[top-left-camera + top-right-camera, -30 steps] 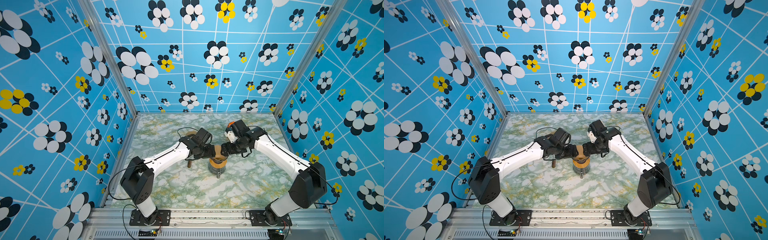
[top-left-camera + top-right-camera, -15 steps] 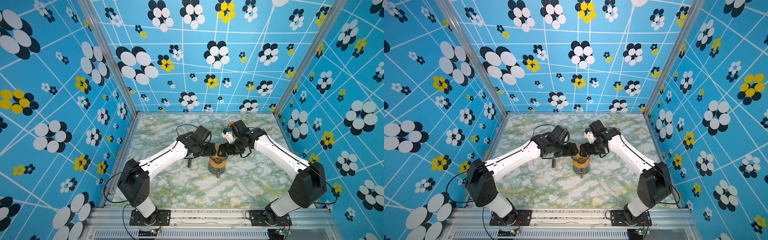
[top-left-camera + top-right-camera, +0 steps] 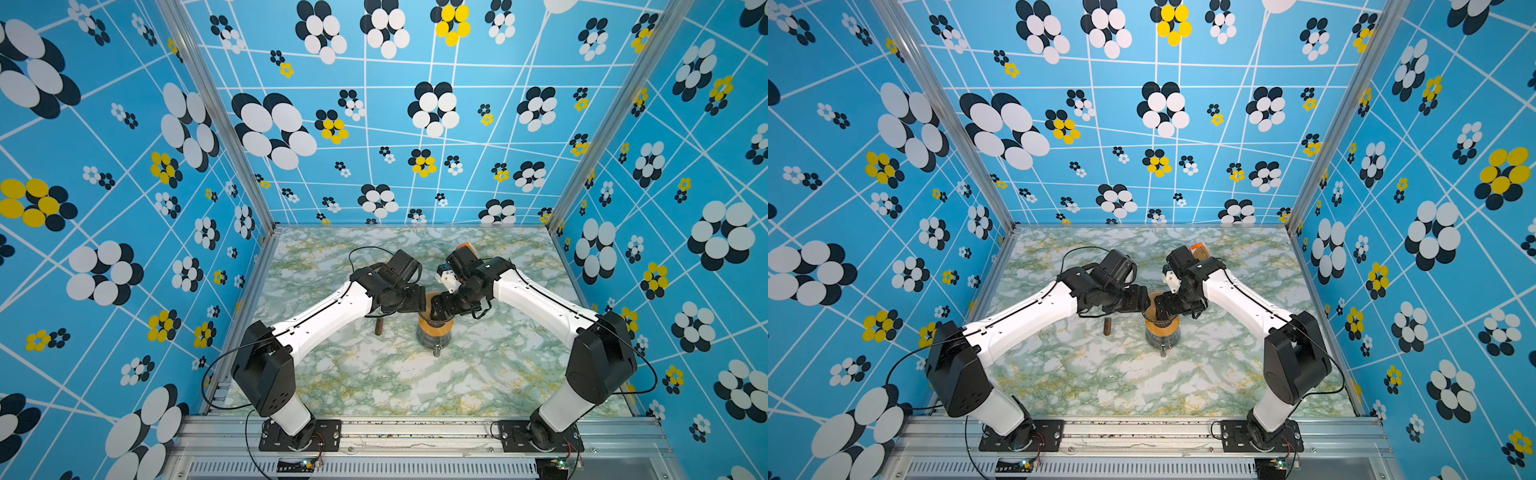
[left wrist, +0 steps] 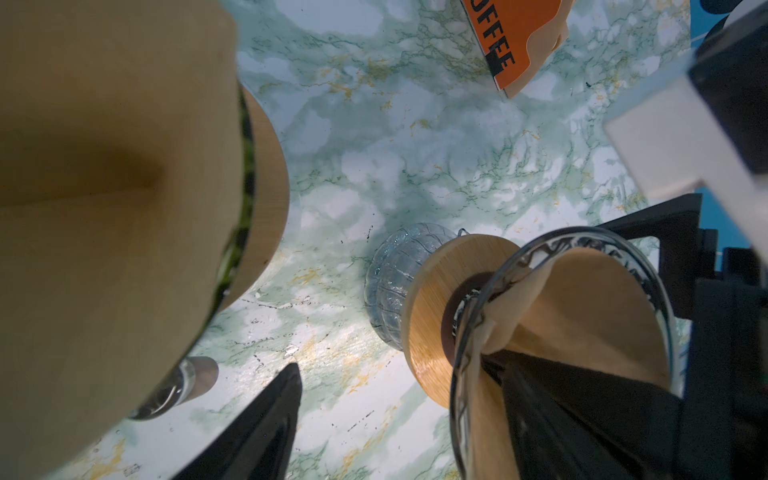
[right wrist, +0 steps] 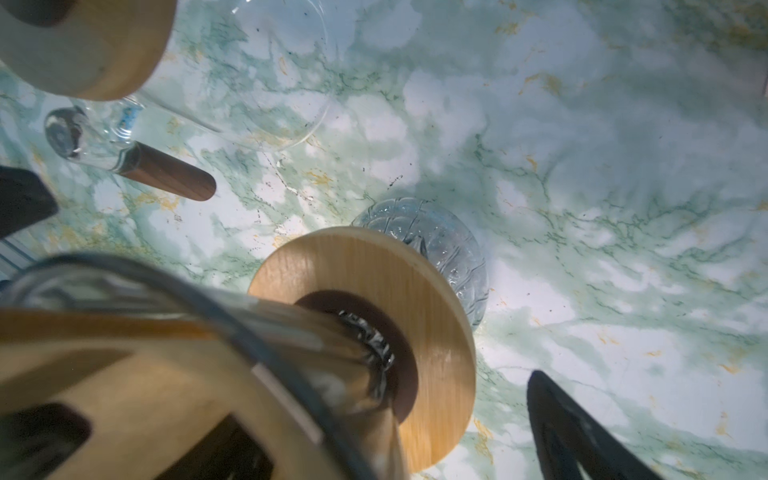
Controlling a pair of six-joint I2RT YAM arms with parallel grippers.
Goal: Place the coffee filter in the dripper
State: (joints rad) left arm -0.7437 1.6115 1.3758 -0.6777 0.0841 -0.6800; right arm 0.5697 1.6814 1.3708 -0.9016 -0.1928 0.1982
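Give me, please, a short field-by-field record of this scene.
dripper: glass with wooden collar, seated on the server
server: patterned glass, standing on the table
coffee filter: brown paper, inside the dripper, one edge curled inward
right gripper: open, one finger down inside the filter
left gripper: close beside the dripper; open
filter pack: orange, on the table behind the right arm
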